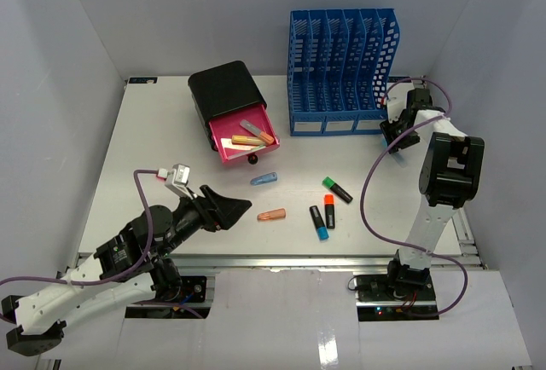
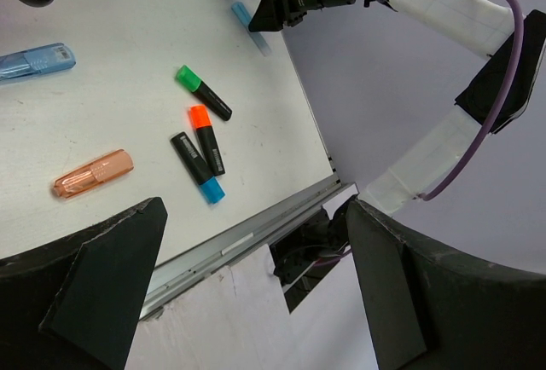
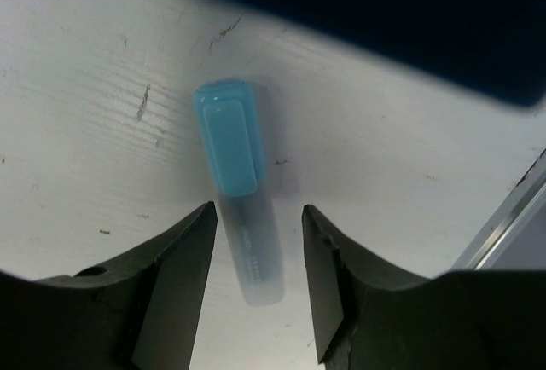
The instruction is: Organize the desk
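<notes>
Pickup stage: right fingers (image 3: 196, 242) released, straddling pale-blue highlighter (image 3: 230, 148) lying flat on desk surface (image 1: 162, 153) beside blue file rack (image 1: 341, 72), aligned for a pinch across its barrel. Left fingers (image 1: 223, 208) spread, empty, hovering near-left. 5 markers (image 1: 329, 211) loose mid-surface; pink drawer (image 1: 223, 150) open, probably their destination.

1. Back wall (image 1: 213, 12): plain pale grey panel.
2. L wall (image 1: 43, 114) & R wall (image 1: 512, 89): same grey, closing in white worktop (image 1: 153, 148) on 3 sides w/ back wall.
3. Metal rail (image 1: 281, 261) along worktop front edge; glossy white front panel (image 1: 281, 327) below.
4. Light: even, soft shadows, faint glare on front panel.
</notes>
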